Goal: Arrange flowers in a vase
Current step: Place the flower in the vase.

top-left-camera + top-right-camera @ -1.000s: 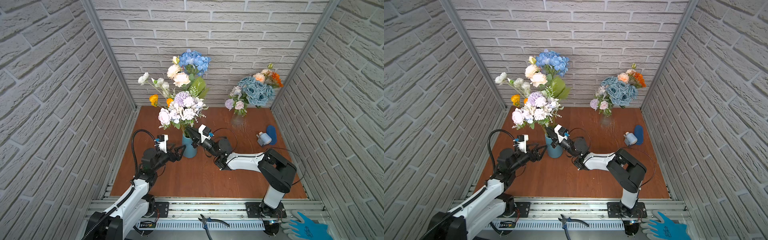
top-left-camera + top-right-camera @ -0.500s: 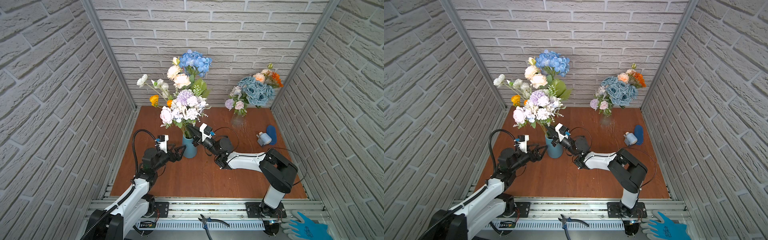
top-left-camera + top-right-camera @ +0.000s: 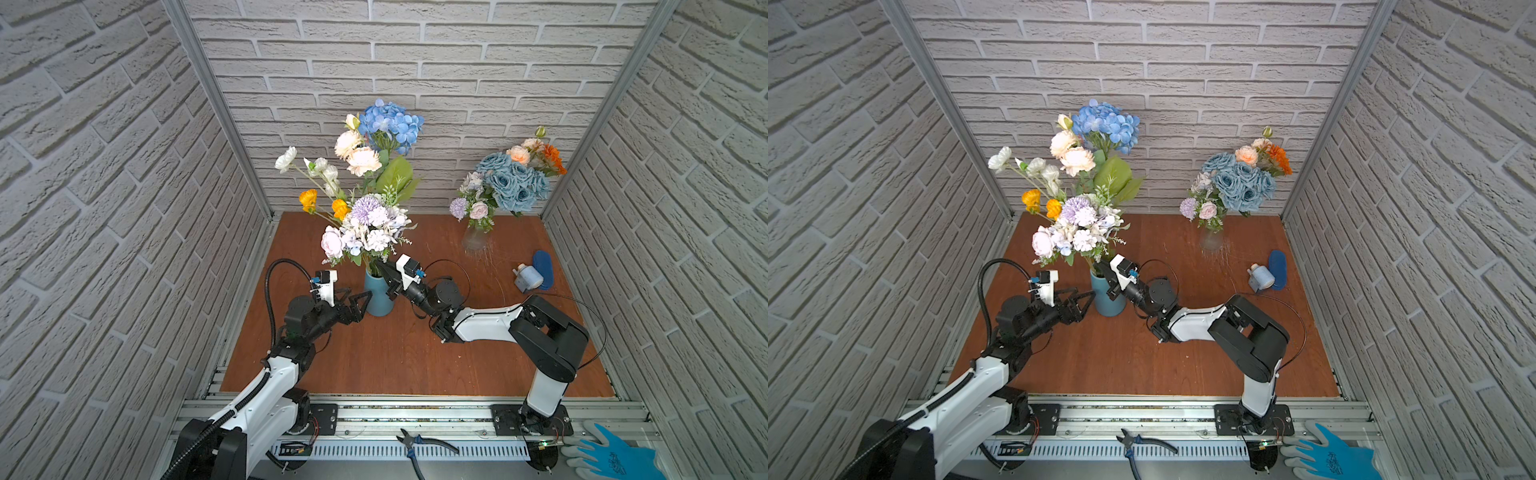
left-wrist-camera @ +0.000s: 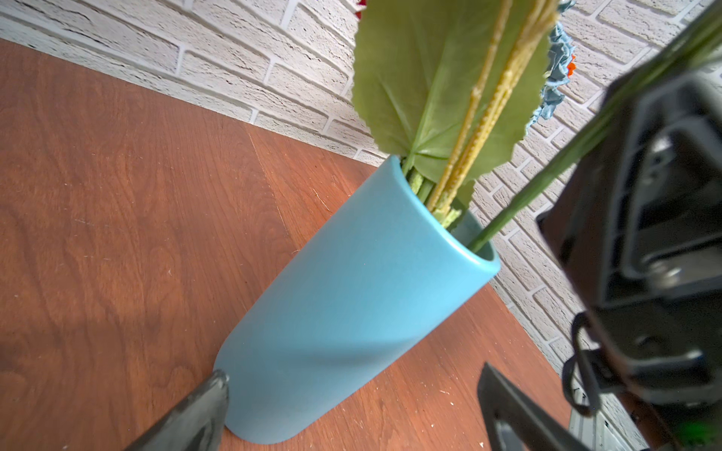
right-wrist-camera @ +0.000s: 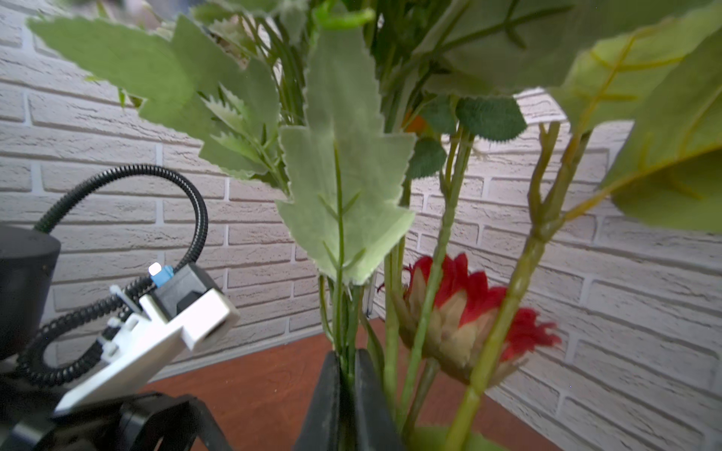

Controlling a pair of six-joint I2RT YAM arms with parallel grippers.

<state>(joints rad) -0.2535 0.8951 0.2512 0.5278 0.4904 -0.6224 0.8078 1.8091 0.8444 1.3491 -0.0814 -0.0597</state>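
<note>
Two grippers, both at the teal vase point(image 3: 379, 299).

Right gripper point(image 5: 347, 371): jaws pressed together on thin green stems point(image 5: 340, 312), serrated leaves above the pinch. Seen in both top views at the vase mouth, under the lilac-white spray point(image 3: 370, 226); lower ends of the pinched stems hidden, so in or above the mouth not resolvable.

Left gripper point(image 3: 360, 306): jaws spread wide, empty, beside the vase body on the left arm's side. One fingertip point(image 4: 217, 384) just beside the vase body, contact not resolvable; opposite finger apart.

Vase upright on the brown wooden table point(image 3: 395, 357). Contents: blue hydrangea point(image 3: 390, 122) tallest, peach roses point(image 3: 359, 156), white poppies point(image 3: 286, 160), orange poppies point(image 3: 308, 198), large green leaf point(image 4: 429, 78), small red bloom point(image 5: 469, 304) low among the stems.

Back right corner: glass vase point(image 3: 473, 241) with pale blue roses point(image 3: 513, 180).

Near the right wall: small pale blue item point(image 3: 528, 278) touching a dark blue oval point(image 3: 542, 268).

Front rail: pliers point(image 3: 419, 442), blue glove point(image 3: 615, 457).
</note>
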